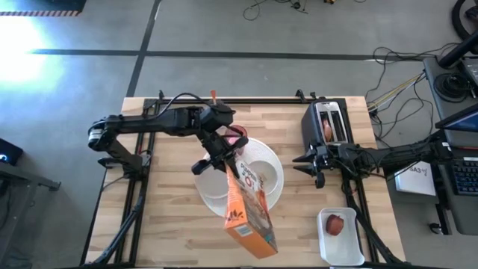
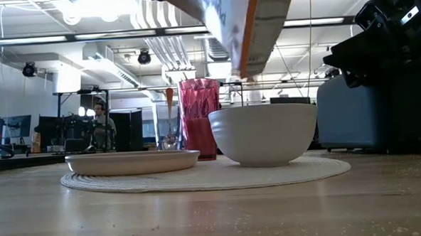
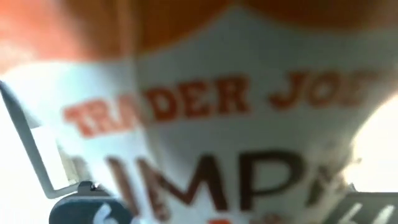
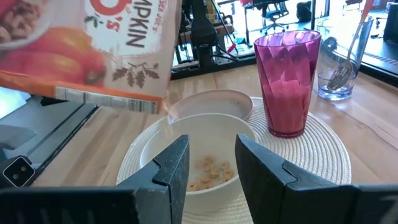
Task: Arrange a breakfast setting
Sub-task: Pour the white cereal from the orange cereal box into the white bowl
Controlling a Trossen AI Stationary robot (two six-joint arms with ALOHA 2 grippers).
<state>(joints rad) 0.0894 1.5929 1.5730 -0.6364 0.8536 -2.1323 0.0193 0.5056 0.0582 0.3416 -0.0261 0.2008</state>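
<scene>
- Cereal box (image 1: 250,213), clamped tight in the left gripper (image 1: 222,158), hangs tilted over the bowl (image 4: 198,163); more tilt could dump cereal (image 4: 210,172) past the rim.
- Right gripper (image 4: 211,163) waits half-spread, empty, beside the toaster (image 1: 328,123); the swinging box might clip the pink tumbler (image 4: 287,84).

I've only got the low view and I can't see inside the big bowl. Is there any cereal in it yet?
Observer: Yes. The right wrist view shows a few cereal pieces lying on the bottom of the bowl.
Operator: What's holding the box above it?
Observer: The left gripper is shut on the cereal box, which is tipped over the bowl in the high view.
Operator: And the right gripper?
Observer: The right gripper is open and empty, beside the black toaster, facing the bowl.
</scene>
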